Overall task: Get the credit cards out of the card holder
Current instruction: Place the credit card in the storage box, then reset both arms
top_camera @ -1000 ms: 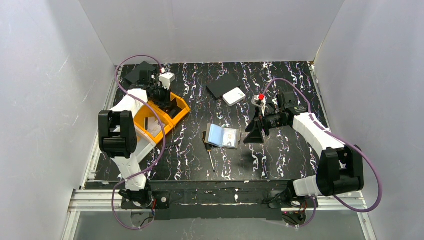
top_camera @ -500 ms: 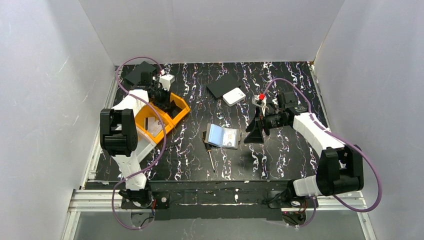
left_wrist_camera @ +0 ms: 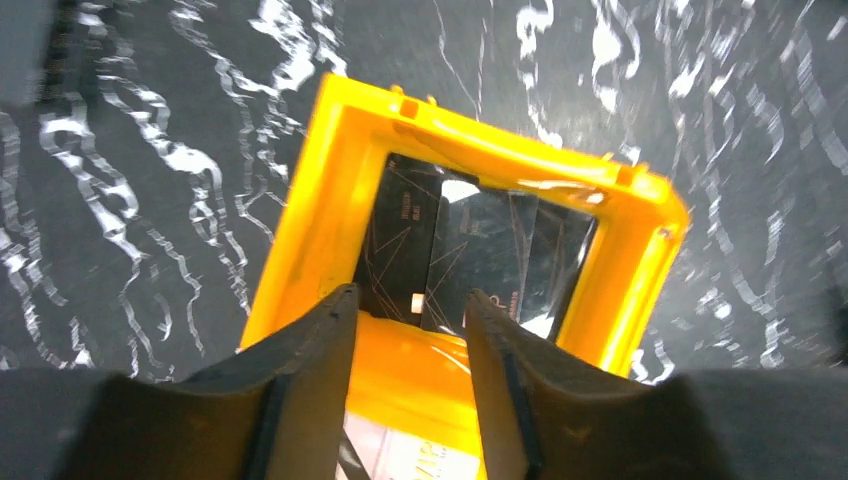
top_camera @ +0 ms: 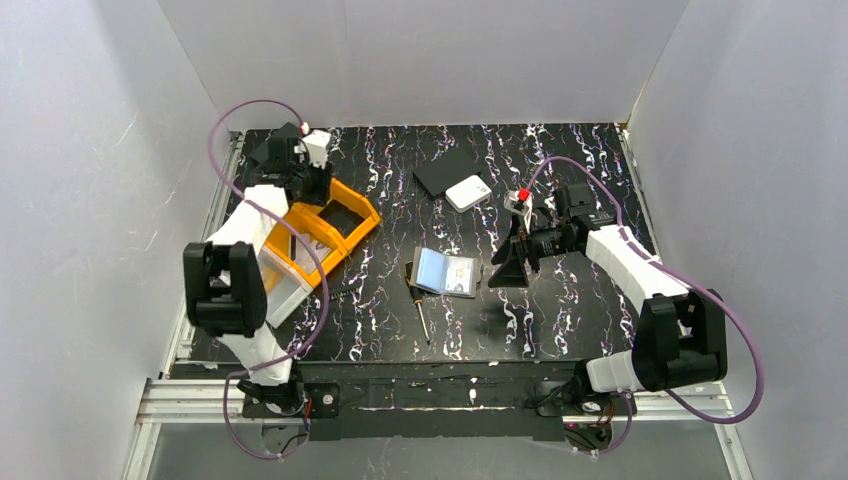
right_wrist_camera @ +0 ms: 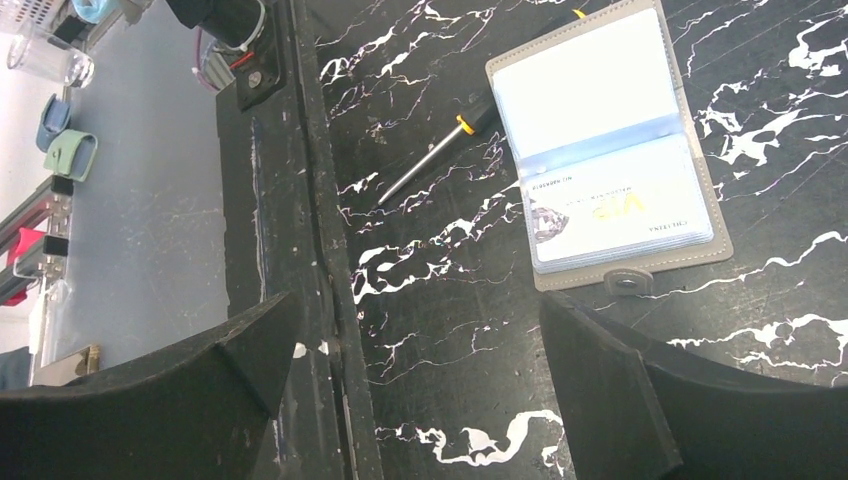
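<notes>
Noted taupe folding fabric card holder lying open and flat at centre of black marbled worktop, pale credit cards tucked in its clear sleeves. Logged right pincer spread wide, empty, just at 3 o'clock of holder. Logged left pincer partly parted, gripping nothing, above yellow plastic bin at 10 o'clock. Risks: dragging the whole unpinned holder instead of sliding a card out; snagging grey snap tab; nudging thin yellow-collared screwdriver at 7 o'clock.
</notes>
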{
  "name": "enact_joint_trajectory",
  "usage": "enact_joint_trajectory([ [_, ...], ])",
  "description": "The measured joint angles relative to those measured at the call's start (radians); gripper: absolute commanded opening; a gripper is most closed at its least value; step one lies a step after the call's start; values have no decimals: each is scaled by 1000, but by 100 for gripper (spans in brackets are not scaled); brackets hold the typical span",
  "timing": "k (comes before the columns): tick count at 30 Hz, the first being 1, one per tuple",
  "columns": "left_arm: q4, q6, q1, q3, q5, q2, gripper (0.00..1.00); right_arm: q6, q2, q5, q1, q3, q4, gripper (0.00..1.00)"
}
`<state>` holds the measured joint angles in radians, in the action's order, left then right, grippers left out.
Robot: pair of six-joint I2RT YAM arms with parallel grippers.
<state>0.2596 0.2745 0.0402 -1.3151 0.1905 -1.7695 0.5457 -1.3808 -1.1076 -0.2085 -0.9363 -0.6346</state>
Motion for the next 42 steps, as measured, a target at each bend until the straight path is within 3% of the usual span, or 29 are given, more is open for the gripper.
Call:
enact_joint_trajectory([
  [4, -79, -102, -1, 94, -29, 205, 90, 21, 0, 27, 1, 0, -16, 98],
  [6, -117, -196, -3, 157, -31, 335, 98, 35, 2, 56, 3, 0, -20, 98],
  [9, -140, -347, -14, 229, 19, 494, 98, 49, 16, 105, 13, 0, -20, 98],
  [14, -107, -573, -33, 343, 232, 677, 98, 63, 74, 155, 78, 0, -19, 98],
  [21, -86, -835, -27, 670, 497, 936, 98, 64, 99, 169, 188, 13, 0, 98],
  [25, -75, -925, 2, 797, 533, 1128, 98, 64, 103, 178, 248, 34, 14, 98],
  [30, 2, -964, 31, 853, 514, 1268, 98, 61, 124, 217, 275, 68, 38, 98],
  [42, 211, -966, 34, 806, 422, 1236, 98, 52, 266, 401, 72, 209, 112, 98],
])
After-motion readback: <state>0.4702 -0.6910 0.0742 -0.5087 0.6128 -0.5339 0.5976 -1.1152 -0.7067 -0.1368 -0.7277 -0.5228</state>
